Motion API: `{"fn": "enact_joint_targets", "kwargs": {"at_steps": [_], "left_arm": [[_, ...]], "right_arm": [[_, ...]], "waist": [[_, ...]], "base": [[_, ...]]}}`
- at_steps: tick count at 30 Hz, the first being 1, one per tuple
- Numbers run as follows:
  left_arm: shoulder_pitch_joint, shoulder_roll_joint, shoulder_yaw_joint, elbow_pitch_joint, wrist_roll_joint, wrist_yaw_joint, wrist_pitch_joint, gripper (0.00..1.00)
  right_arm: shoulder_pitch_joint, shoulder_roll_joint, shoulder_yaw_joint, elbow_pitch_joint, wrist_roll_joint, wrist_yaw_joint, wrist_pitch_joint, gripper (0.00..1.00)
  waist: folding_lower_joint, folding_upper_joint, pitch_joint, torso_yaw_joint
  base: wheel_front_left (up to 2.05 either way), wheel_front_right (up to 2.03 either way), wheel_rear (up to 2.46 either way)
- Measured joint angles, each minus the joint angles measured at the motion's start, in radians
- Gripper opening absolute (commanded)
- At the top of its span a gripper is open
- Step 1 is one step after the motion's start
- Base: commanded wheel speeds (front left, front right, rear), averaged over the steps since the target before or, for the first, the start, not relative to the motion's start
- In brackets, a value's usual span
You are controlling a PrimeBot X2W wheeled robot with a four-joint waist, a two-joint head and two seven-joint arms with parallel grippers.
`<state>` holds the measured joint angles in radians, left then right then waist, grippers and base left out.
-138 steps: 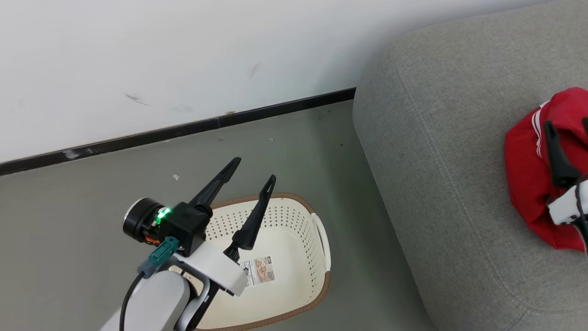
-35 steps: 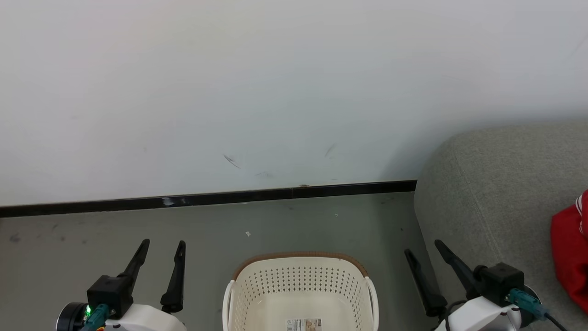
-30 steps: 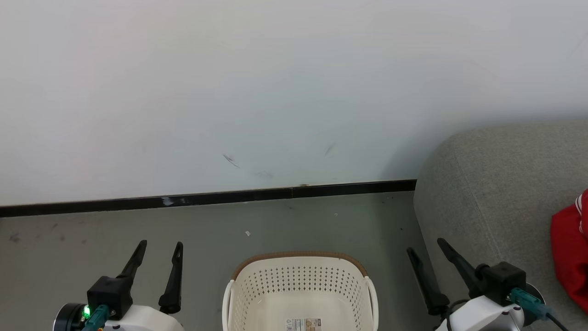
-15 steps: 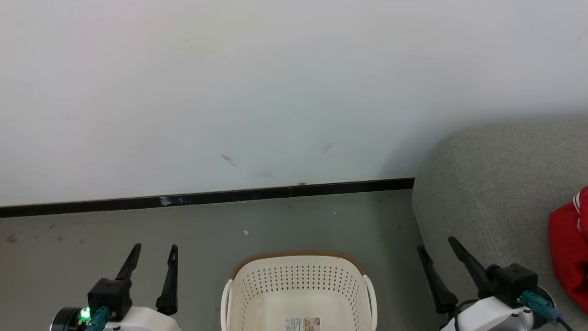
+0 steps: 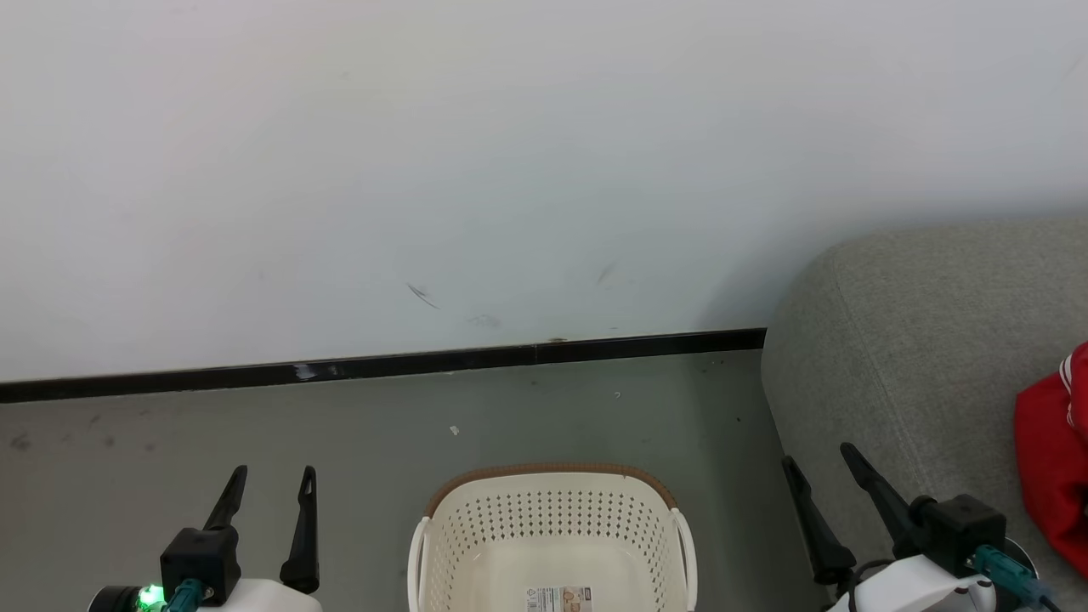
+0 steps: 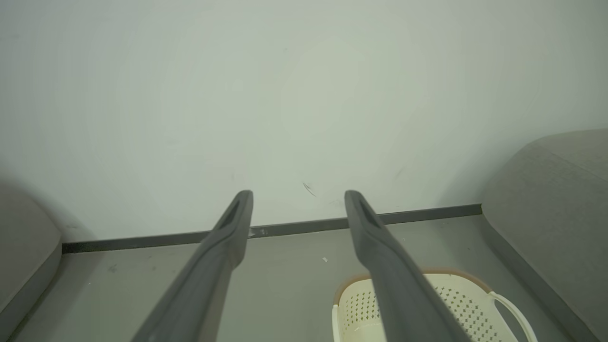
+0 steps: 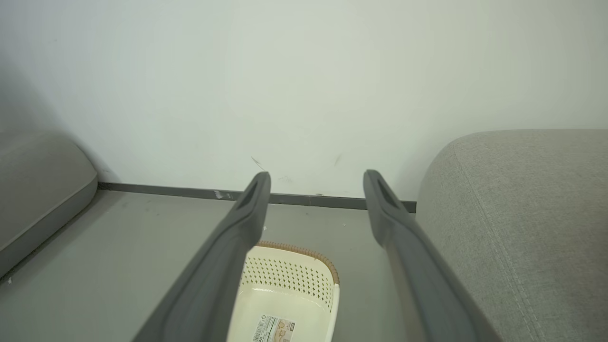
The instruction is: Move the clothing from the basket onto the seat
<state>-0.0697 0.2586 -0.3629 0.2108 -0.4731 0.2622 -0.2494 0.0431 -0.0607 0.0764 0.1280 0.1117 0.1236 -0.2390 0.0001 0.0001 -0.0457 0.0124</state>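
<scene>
Now both grippers hang loose. The left gripper (image 5: pixel 273 473) has its two dark fingers spread with nothing between them, and the right gripper (image 5: pixel 818 456) is parted the same way and just as empty. Against half a second ago, both have sunk toward the bottom edge of the head view, the left drifting a touch outward, the right sliding out toward the seat (image 5: pixel 918 340).

Between them sits the basket (image 5: pixel 552 469), upright on the grey floor (image 5: pixel 382 425), its brown rim facing the wall and its bottom bare but for the label sticker (image 5: pixel 557 598). It has not budged over the last second. There is open floor on both sides of it: a wide stretch to the left, a narrower lane on the right before the seat's rounded corner. The right fingers point up along that corner, just beside the fabric.

The clothing (image 5: pixel 1050 459) lies on the seat, a red heap cut off by the right edge with a white stripe at its top. One piece or several, I can't quite tell from here.

Beyond the basket, more clear floor runs to the black baseboard (image 5: pixel 425 364) and the white wall (image 5: pixel 510 170). The wrist views add a second grey cushion (image 7: pixel 38 180) far off to the left, well apart from the basket.
</scene>
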Motion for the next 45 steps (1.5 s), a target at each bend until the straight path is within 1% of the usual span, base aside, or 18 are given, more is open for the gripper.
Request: {"fn": "enact_joint_targets", "kwargs": {"at_steps": [2, 14, 17, 23, 24, 33, 39, 45], "left_arm": [[0.0, 0.0, 0.0, 0.002, 0.007, 0.008, 0.0, 1.0], [0.0, -0.003, 0.001, 0.006, 0.009, 0.008, 0.0, 1.0], [0.0, -0.004, 0.002, 0.007, 0.009, 0.017, 0.0, 1.0], [0.0, -0.004, 0.004, 0.009, 0.009, 0.017, 0.0, 1.0], [0.0, -0.005, 0.005, 0.009, 0.009, 0.017, 0.0, 0.0], [0.064, -0.069, -0.027, 0.082, 0.006, 0.015, 0.004, 0.0], [0.064, -0.07, -0.005, 0.081, -0.045, -0.002, 0.02, 0.0], [0.064, -0.077, 0.016, 0.074, -0.119, -0.02, 0.033, 0.0]], "right_arm": [[0.0, 0.001, 0.0, -0.001, 0.0, 0.0, 0.0, 1.0], [0.0, 0.004, -0.001, -0.02, -0.001, 0.0, -0.002, 1.0], [0.0, 0.006, -0.002, -0.021, -0.005, 0.0, -0.002, 1.0], [0.001, 0.009, -0.007, -0.022, -0.009, 0.0, -0.002, 1.0], [0.001, 0.009, -0.008, -0.022, -0.009, 0.0, -0.002, 0.0], [0.062, 0.03, 0.008, 0.062, -0.005, -0.001, 0.002, 0.0], [0.062, 0.03, 0.016, 0.049, 0.042, -0.001, 0.002, 0.0], [0.08, 0.03, 0.03, 0.037, 0.123, -0.001, 0.002, 0.0]], "waist": [[0.0, 0.0, 0.0, 0.0], [0.0, 0.0, 0.002, 0.0], [0.0, 0.0, 0.003, 0.0], [-0.0001, 0.0, 0.003, -0.001], [0.0, 0.0, 0.003, -0.001], [0.0, 0.0, 0.003, -0.001], [0.0, 0.0, 0.005, -0.002], [0.0, 0.0, 0.008, -0.003]], "base": [[0.0, 0.0, 0.0], [0.0, 0.0, 0.0], [0.0, 0.0, 0.0], [0.0, 0.0, 0.0], [0.0, 0.0, 0.0], [0.0, 0.0, 0.0], [0.0, 0.0, 0.0], [0.0, 0.0, 0.0]]}}
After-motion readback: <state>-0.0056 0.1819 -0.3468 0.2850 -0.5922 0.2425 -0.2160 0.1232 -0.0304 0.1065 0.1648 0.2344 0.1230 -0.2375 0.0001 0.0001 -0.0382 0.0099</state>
